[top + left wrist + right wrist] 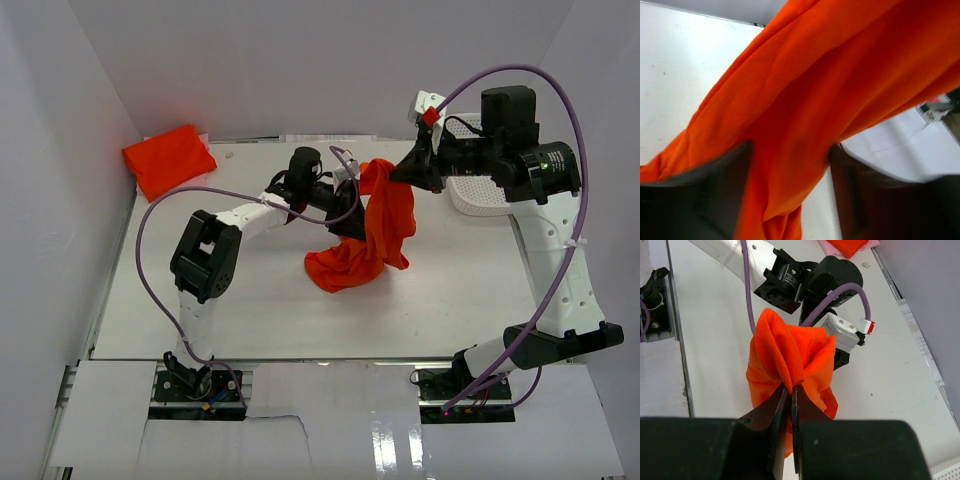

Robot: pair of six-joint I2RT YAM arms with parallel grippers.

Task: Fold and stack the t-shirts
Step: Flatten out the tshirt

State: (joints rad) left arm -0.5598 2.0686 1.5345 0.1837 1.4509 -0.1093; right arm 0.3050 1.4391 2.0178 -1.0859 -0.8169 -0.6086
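Note:
An orange-red t-shirt (385, 225) hangs bunched from my right gripper (402, 178), and its lower end rests crumpled on the table (345, 268). In the right wrist view the right gripper (791, 386) is shut on a gathered fold of this t-shirt (785, 355). My left gripper (350, 215) sits against the hanging cloth from the left. In the left wrist view the left gripper (790, 170) stands open around a band of the t-shirt (805, 100). A strip of table shows between the cloth and the right finger (875, 200). A second t-shirt (168, 158) lies folded at the back left corner.
A white mesh basket (480, 195) sits at the back right under my right arm. Purple cables loop over both arms. White walls close in the table (460, 300) on the left, back and right.

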